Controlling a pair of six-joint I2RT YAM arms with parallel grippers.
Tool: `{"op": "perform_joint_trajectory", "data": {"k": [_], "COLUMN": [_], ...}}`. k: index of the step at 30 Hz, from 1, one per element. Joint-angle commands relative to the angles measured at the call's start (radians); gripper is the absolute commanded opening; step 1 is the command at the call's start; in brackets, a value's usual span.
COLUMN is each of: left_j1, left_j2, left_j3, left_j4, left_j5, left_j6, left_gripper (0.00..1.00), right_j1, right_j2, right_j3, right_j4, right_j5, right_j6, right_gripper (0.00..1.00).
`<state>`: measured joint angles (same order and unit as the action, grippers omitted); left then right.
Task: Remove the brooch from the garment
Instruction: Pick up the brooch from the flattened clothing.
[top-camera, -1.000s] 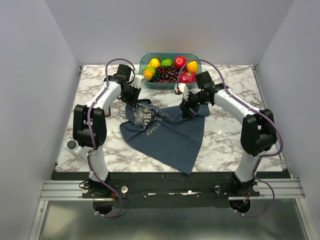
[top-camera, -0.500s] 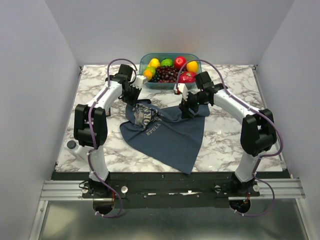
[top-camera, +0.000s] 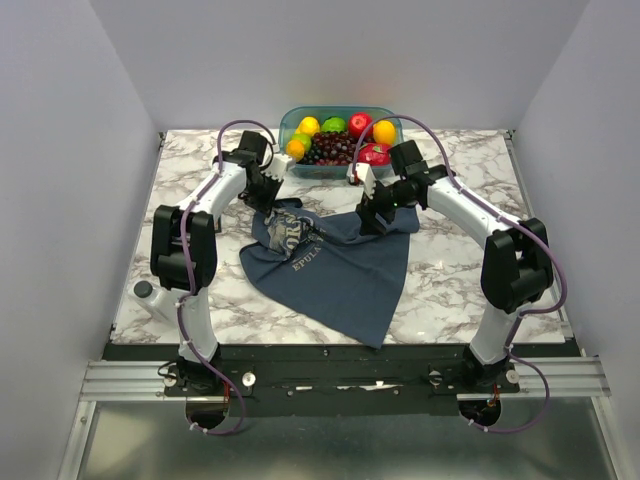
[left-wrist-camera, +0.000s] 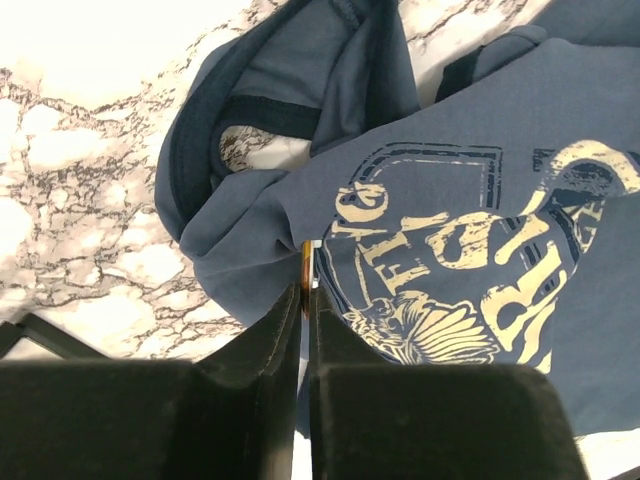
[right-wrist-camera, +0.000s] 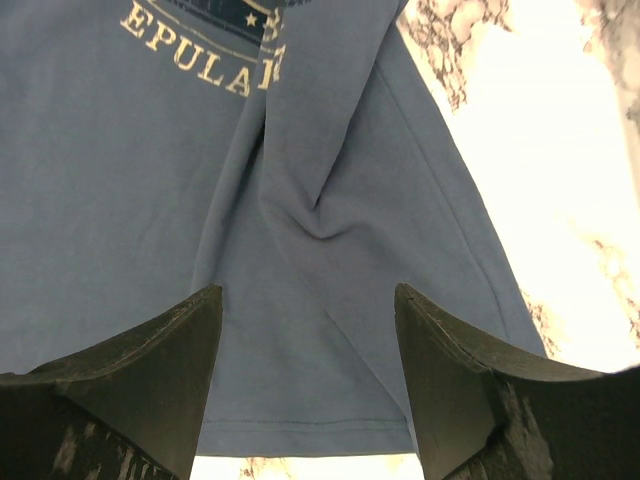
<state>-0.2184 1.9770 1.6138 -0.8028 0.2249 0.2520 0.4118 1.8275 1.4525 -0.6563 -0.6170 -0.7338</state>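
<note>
The dark slate-blue garment (top-camera: 340, 270) lies crumpled on the marble table, its pale print facing up. It also shows in the left wrist view (left-wrist-camera: 250, 230) and the right wrist view (right-wrist-camera: 300, 200). My left gripper (top-camera: 268, 174) hovers at the garment's far left corner. In its wrist view the left gripper (left-wrist-camera: 305, 290) is shut on a thin gold sliver, the brooch (left-wrist-camera: 303, 265), seen edge-on above the cloth. My right gripper (top-camera: 368, 212) is open over the garment's far right part; in its wrist view the right gripper (right-wrist-camera: 308, 320) holds nothing, with the hem below.
A clear blue-green container (top-camera: 284, 126) with several fruits and grapes stands at the back centre, just behind both grippers. A small dark round object (top-camera: 143, 290) sits at the table's left edge. Bare marble (top-camera: 450, 270) surrounds the cloth.
My left gripper has barely moved, staying shut. My right gripper has barely moved. The garment lies as before.
</note>
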Motion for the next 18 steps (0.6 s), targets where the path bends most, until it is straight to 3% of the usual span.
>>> {"op": "perform_joint_trajectory", "data": {"k": [1,7,12,18], "left_j1": [-0.004,-0.010,-0.010,-0.009], "left_j2": [0.029,0.040,0.011,-0.069], "left_j3": [0.021,0.020,0.043,0.009], "left_j4": [-0.003,0.002,-0.019,-0.021], "left_j5": [-0.032,-0.027,0.001,0.030], "left_j6": [0.007,0.000,0.000,-0.003], "left_gripper": [0.25,0.22,0.11,0.13], "right_j1": [0.009,0.009,0.007,0.010], "right_j2": [-0.025,-0.028,-0.036,-0.027], "right_j3": [0.032,0.029,0.020,0.028], "right_j4": [-0.008,-0.009,-0.009,-0.012], "right_j5": [-0.036,-0.030,-0.030,-0.043], "right_j6": [0.020,0.019,0.022,0.031], "right_gripper": [0.77,0.77,0.77,0.77]}}
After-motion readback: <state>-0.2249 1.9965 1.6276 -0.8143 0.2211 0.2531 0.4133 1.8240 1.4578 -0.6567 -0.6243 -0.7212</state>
